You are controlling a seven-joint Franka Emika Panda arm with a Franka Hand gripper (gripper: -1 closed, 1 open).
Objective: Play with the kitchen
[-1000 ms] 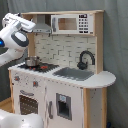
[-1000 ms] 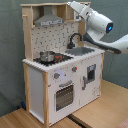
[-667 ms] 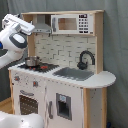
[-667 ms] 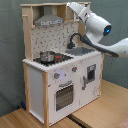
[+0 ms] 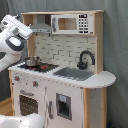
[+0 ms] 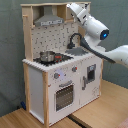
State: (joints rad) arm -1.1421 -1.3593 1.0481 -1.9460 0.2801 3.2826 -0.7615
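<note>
Kitchen [image 5: 60, 75] under inspection: a tall white and light-wood toy unit, standing on a wooden floor against a grey backdrop, seen in both exterior views.

Gripper [image 6: 75, 8]: high up, at the top edge of the kitchen, close to the hood [image 6: 48, 20] and the upper shelf. Whether its fingers are spread or closed cannot be told from either view; nothing is seen held.

Arm [image 6: 97, 30]: white, bulky, crossing in front of the upper part of the kitchen in the second exterior view; in the first exterior view it enters from the first exterior view's left, beside the hood.

Fittings, relative to the hood:
- Microwave [image 5: 72, 23] beside it on the same level.
- Pot [image 5: 32, 61] below it on the stove.
- Faucet [image 5: 85, 59] and sink [image 5: 74, 74] lower and to the side, under the microwave.
- Oven door [image 5: 27, 104] and knobs [image 5: 26, 83] on the front, well below.

Risks, as judged:
1. The gripper is near the top frame. A sideways or downward move without clearance would strike the hood or side post; the unit looks tall and light, so a push that high could rock or shift it.
2. A descent toward the stove could knock the pot off the counter.
3. The arm passes close to the hood; a swing could catch it.
</note>
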